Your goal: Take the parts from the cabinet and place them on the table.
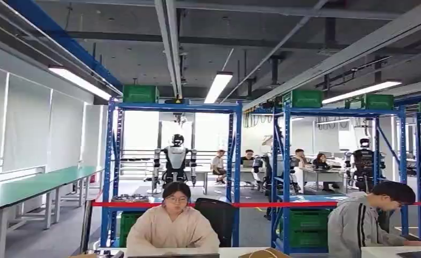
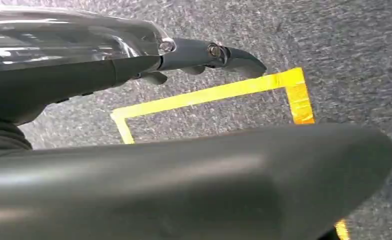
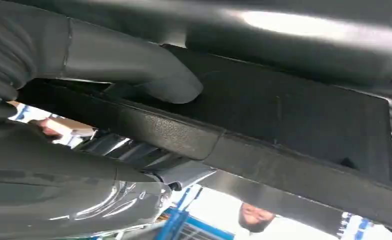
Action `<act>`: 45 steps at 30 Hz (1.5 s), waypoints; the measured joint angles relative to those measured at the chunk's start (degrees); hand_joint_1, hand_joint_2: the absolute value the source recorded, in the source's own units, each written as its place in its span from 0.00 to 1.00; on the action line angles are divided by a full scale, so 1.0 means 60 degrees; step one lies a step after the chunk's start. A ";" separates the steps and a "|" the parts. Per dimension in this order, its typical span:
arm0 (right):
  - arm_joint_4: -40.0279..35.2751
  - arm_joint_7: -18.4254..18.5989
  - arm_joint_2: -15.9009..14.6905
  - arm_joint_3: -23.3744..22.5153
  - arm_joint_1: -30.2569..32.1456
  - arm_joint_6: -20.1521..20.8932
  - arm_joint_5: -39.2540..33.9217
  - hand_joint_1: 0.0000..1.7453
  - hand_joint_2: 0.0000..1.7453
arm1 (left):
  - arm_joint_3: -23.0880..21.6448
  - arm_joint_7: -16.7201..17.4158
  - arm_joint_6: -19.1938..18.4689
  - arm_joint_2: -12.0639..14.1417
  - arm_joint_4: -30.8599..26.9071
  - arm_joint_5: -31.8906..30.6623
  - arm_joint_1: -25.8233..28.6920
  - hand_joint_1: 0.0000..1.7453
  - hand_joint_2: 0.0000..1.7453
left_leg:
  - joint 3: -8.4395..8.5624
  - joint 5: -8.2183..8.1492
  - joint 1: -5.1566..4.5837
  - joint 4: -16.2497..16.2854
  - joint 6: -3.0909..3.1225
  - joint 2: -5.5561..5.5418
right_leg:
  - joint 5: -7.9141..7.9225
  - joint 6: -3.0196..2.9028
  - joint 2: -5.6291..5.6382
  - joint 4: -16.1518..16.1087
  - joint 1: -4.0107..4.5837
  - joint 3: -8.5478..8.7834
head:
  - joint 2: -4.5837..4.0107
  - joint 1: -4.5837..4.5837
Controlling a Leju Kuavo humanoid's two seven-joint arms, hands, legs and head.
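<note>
Right robot hand (image 3: pixel 108 75): thumb and fingers clamped on a flat black part (image 3: pixel 284 130).
Left robot hand (image 2: pixel 204 55): hanging over floor, holding nothing, fingers apart.
Progress: part carried; placing on near tabletop (image 1: pixel 197 251) remains.

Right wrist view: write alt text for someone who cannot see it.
The right hand grips a flat black part, its grey thumb pressed on the part's face. Beyond the part's edge a person's face and blue shelving show.
</note>
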 joint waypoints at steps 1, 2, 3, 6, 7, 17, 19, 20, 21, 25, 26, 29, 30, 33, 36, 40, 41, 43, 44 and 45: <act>0.0074 0.0000 -0.0026 -0.0066 -0.0020 0.0004 -0.0011 1.00 1.00 | 0.0000 -0.0004 0.0000 0.0000 0.0000 0.0000 0.0035 0.00 1.00 | 0.0004 -0.0008 -0.0039 -0.0001 0.0054 -0.0005 | 0.0011 0.0019 -0.0006 -0.0021 -0.0012 0.0024 | -0.0004 -0.0007; 0.0161 0.0000 -0.0044 -0.0135 -0.0036 0.0018 -0.0037 0.00 0.00 | 0.0000 -0.0004 0.0000 0.0004 0.0000 0.0004 0.0064 0.00 1.00 | 0.0017 -0.0001 -0.0060 -0.0001 0.0100 -0.0005 | 0.0023 0.0044 -0.0004 -0.0025 -0.0038 0.0044 | -0.0004 -0.0007; 0.0240 -0.0003 -0.0055 -0.0193 -0.0060 0.0036 -0.0054 0.00 0.00 | 0.0000 -0.0007 -0.0003 0.0004 0.0000 0.0007 0.0065 0.00 1.00 | 0.0032 0.0031 -0.0017 -0.0036 0.0183 0.0007 | -0.0013 0.0086 0.0003 -0.0007 -0.0049 0.0035 | -0.0004 -0.0007; 0.0470 -0.0105 -0.0128 -0.0397 -0.0032 0.0084 -0.0160 0.00 0.00 | -0.0007 -0.0036 0.0011 0.0022 0.0000 0.0015 0.0006 0.00 1.00 | 0.0022 0.0055 -0.0011 -0.0048 0.0301 0.0022 | -0.0878 0.0231 -0.0007 0.1323 -0.0095 -0.0508 | -0.0004 -0.0007; 0.0517 -0.0236 -0.0142 -0.0459 0.0013 0.0034 -0.0204 0.00 0.00 | -0.0015 -0.0037 0.0026 0.0022 0.0000 -0.0007 0.0018 0.00 0.00 | 0.0018 0.0054 -0.0020 -0.0047 0.0305 0.0030 | -0.1237 0.0252 -0.0008 0.2158 -0.0098 -0.0886 | -0.0004 -0.0007; 0.0340 -0.2716 -0.0041 -0.1439 0.0187 -0.0375 -0.1638 0.00 0.00 | -0.0164 -0.0080 0.0018 0.0022 0.0015 -0.0036 -0.0001 0.00 0.00 | 0.0027 0.0106 -0.0042 -0.0138 0.0102 0.0031 | -0.0040 -0.0036 0.0014 -0.0033 0.0035 0.0096 | -0.0004 -0.0007; 0.0062 -0.3240 0.0073 -0.1604 0.0202 -0.0335 -0.2052 0.00 0.00 | -0.0175 -0.0077 0.0015 0.0026 0.0015 -0.0036 -0.0008 0.00 0.00 | 0.0017 0.0013 -0.0030 -0.0125 0.0009 0.0043 | 0.0095 -0.0173 -0.0013 -0.0233 -0.0055 0.0148 | -0.0004 -0.0007; -0.0113 -0.3516 0.0149 -0.1665 0.0198 -0.0269 -0.2351 0.00 0.00 | -0.0179 -0.0080 0.0000 0.0025 0.0015 -0.0033 -0.0007 0.00 0.00 | -0.0089 -0.0220 -0.0040 0.0128 -0.0002 0.0040 | 0.0112 -0.0219 -0.0007 -0.0248 -0.0056 0.0145 | -0.0004 -0.0003; -0.0328 -0.3768 0.0178 -0.1716 0.0240 -0.0192 -0.2643 0.00 0.00 | -0.0182 -0.0080 -0.0011 0.0025 0.0022 -0.0029 -0.0009 0.00 0.00 | -0.0373 -0.0619 -0.0041 0.0807 -0.0011 0.0039 | 0.0110 -0.0232 -0.0011 -0.0248 -0.0050 0.0143 | -0.0004 -0.0007; -0.1597 -0.4711 0.0156 -0.1877 0.0761 0.0398 -0.4476 0.00 0.00 | -0.0186 -0.0080 -0.0015 0.0040 0.0022 -0.0004 0.0038 0.00 0.00 | -0.1193 -0.1080 -0.0040 0.2545 -0.0089 0.0041 | 0.0083 -0.0257 -0.0012 -0.0230 -0.0013 0.0149 | -0.0004 -0.0007; -0.2071 -0.5040 0.0127 -0.1972 0.0993 0.0551 -0.5169 0.00 0.00 | -0.0186 -0.0084 -0.0022 0.0044 0.0022 -0.0004 0.0043 0.00 0.00 | -0.0957 -0.0719 -0.0029 0.2002 -0.0096 0.0042 | 0.0065 -0.0248 -0.0004 -0.0212 -0.0020 0.0155 | -0.0004 -0.0007; -0.3958 -0.5786 -0.0015 -0.2336 0.1756 0.1350 -0.7732 0.00 0.00 | -0.0189 -0.0102 -0.0069 0.0051 0.0026 0.0026 0.0037 0.00 0.00 | -0.0001 0.0023 -0.0038 0.0081 -0.0087 0.0041 | -0.0081 -0.0093 0.0010 -0.0076 0.0029 0.0134 | -0.0004 -0.0011; -0.4853 -0.6172 -0.0059 -0.2614 0.2166 0.2007 -0.9327 0.00 0.00 | -0.0189 -0.0127 -0.0087 0.0051 0.0025 0.0069 0.0028 0.00 0.00 | 0.0013 0.0009 -0.0034 -0.0059 -0.0002 0.0030 | -0.0095 -0.0070 0.0012 -0.0007 0.0049 0.0099 | -0.0004 -0.0021; -0.7613 -0.6524 -0.0124 -0.3677 0.3498 0.3784 -1.3213 0.00 0.00 | -0.0178 -0.0175 -0.0087 0.0051 0.0033 0.0212 0.0150 0.00 0.00 | 0.0019 -0.0007 -0.0084 -0.0043 0.0150 -0.0027 | -0.0110 -0.0007 -0.0046 -0.0046 0.0025 0.0150 | -0.0004 -0.0014; -1.0071 -0.6601 -0.0215 -0.4471 0.4492 0.5372 -1.5075 0.00 0.00 | -0.0109 -0.0179 -0.0087 0.0044 0.0036 0.0412 0.0185 0.00 0.00 | 0.0055 0.0021 -0.0030 -0.0069 0.0323 0.0001 | -0.0775 0.0198 -0.0020 0.0854 -0.0034 -0.0233 | -0.0004 -0.0018; -1.2741 -0.6674 -0.0387 -0.4973 0.5993 0.6700 -1.5971 0.00 0.00 | 0.0073 -0.0062 0.0007 0.0044 0.0036 0.0645 0.0225 0.00 0.00 | 0.0058 0.0013 -0.0048 -0.0068 0.0341 0.0007 | -0.1475 0.0274 -0.0020 0.2881 -0.0097 -0.1187 | -0.0004 -0.0018; -1.3185 -0.6729 -0.0430 -0.5042 0.6276 0.6850 -1.6000 0.00 0.00 | 0.0106 -0.0062 0.0029 0.0040 0.0036 0.0689 0.0245 0.00 0.00 | 0.0058 0.0012 -0.0055 -0.0069 0.0340 0.0006 | -0.1171 0.0265 -0.0019 0.2428 -0.0097 -0.0970 | -0.0004 -0.0018; -1.3960 -0.6845 -0.0474 -0.5148 0.6696 0.7163 -1.5999 0.00 0.00 | 0.0190 -0.0066 0.0066 0.0033 0.0036 0.0772 0.0267 0.00 0.00 | 0.0072 0.0013 -0.0062 -0.0073 0.0337 -0.0001 | -0.0384 0.0168 -0.0017 0.0730 -0.0089 -0.0098 | -0.0004 -0.0018; -1.4243 -0.6899 -0.0495 -0.5191 0.6879 0.7324 -1.5989 0.00 0.00 | 0.0236 -0.0073 0.0090 0.0022 0.0036 0.0855 0.0265 0.00 0.00 | 0.0075 0.0020 -0.0059 -0.0077 0.0327 0.0000 | -0.0225 0.0102 -0.0004 -0.0034 -0.0069 0.0302 | -0.0004 -0.0018; -1.4439 -0.6932 -0.0510 -0.5224 0.7091 0.7432 -1.5967 0.00 0.00 | 0.0287 -0.0080 0.0095 0.0018 0.0036 0.0903 0.0259 0.00 0.00 | 0.0060 0.0024 -0.0112 -0.0069 0.0274 -0.0006 | -0.0170 0.0127 -0.0007 -0.0111 -0.0025 0.0310 | -0.0004 -0.0018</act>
